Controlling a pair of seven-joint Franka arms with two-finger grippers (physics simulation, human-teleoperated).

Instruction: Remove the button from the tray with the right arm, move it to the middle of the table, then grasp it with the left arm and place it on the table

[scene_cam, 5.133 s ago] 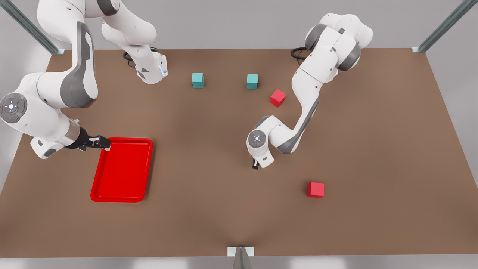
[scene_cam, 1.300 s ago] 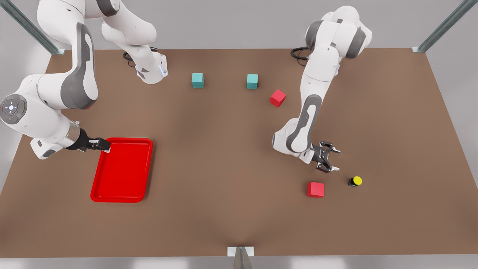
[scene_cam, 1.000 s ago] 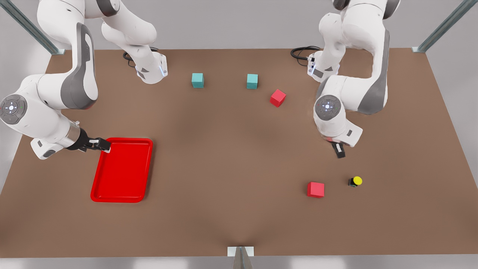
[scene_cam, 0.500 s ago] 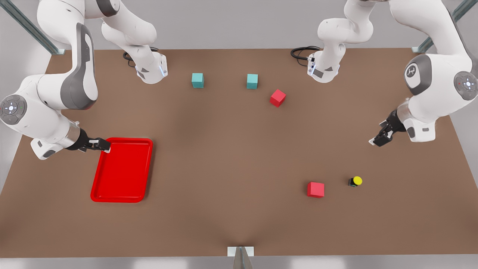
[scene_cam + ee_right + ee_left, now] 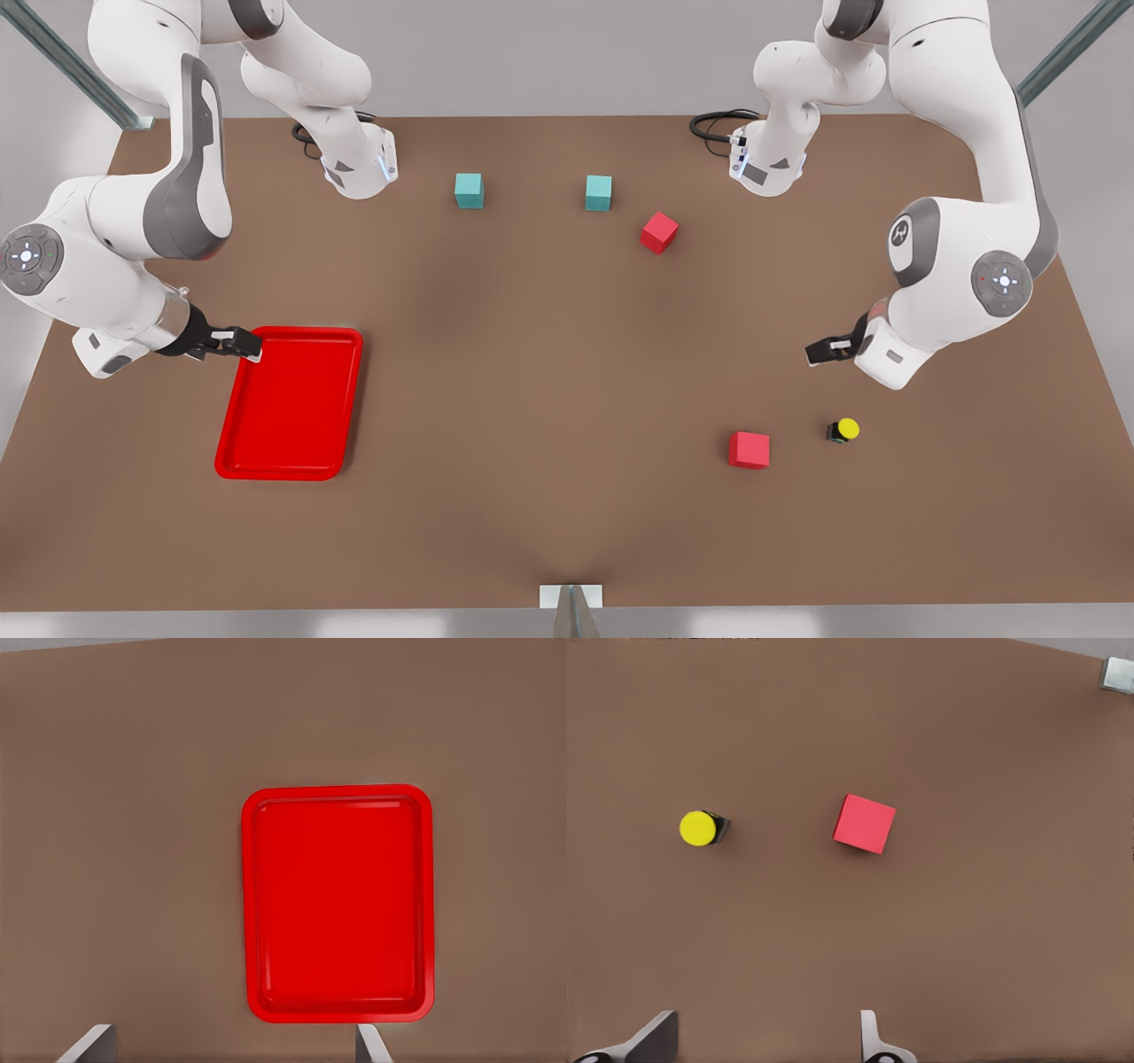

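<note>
The button (image 5: 843, 431) is sitting on the table (image 5: 532, 372) beside a red cube (image 5: 749, 449). The left gripper (image 5: 822, 351) is hovering near it, fingers spread and empty. The right gripper (image 5: 232, 341) is waiting over the tray's (image 5: 291, 403) edge, likewise wide and empty.

Glossy red tray (image 5: 290, 403) on matt brown table (image 5: 549, 372).

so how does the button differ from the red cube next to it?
The button has a round yellow cap on a dark boxy base; the red cube is one plain red block with flat square faces. The button is clearly smaller than the red cube. In the front view the button sits to the cube's right, nearer the left gripper. Both rest on the table, apart from each other and ungripped.
</note>
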